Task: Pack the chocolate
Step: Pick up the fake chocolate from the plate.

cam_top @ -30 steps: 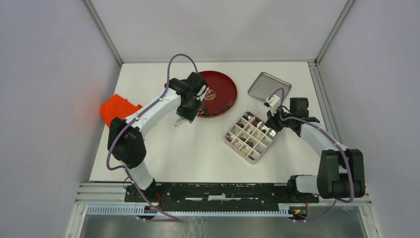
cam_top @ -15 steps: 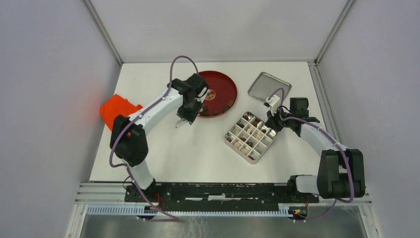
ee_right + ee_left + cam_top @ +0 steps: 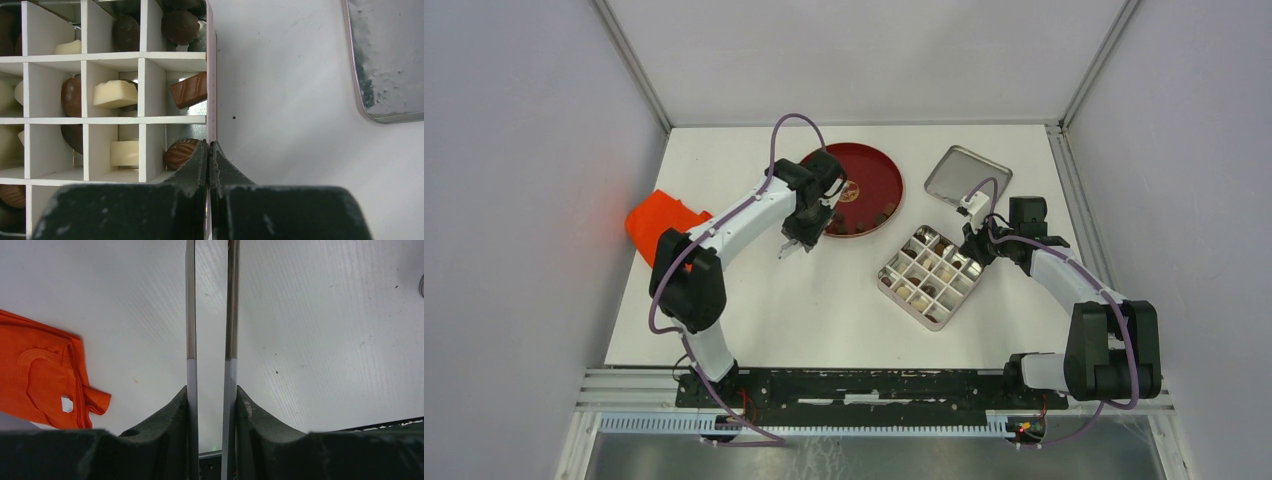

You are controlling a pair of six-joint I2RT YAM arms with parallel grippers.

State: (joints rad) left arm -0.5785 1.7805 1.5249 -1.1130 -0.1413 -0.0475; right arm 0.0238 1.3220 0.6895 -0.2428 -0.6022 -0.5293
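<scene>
1. Left tool [image 3: 211, 390]: I read it as clamped on the metal tweezers [image 3: 191, 315], both blades passing between its fingers. It hangs over the counter [image 3: 824, 310] at the near-left edge of the red plate [image 3: 879, 165]. The tweezer tips stick out below the fingers.
2. Right tool [image 3: 209, 147]: closed on the right-hand wall of the divided box [image 3: 84, 75].
3. Chocolate [image 3: 114, 94]: dark, brown and white pieces lie in many box compartments. More pieces lie along the near side of the plate.
4. A metal lid [image 3: 964, 178] lies just beyond the box. An orange cloth [image 3: 662, 222] lies at the left edge.
</scene>
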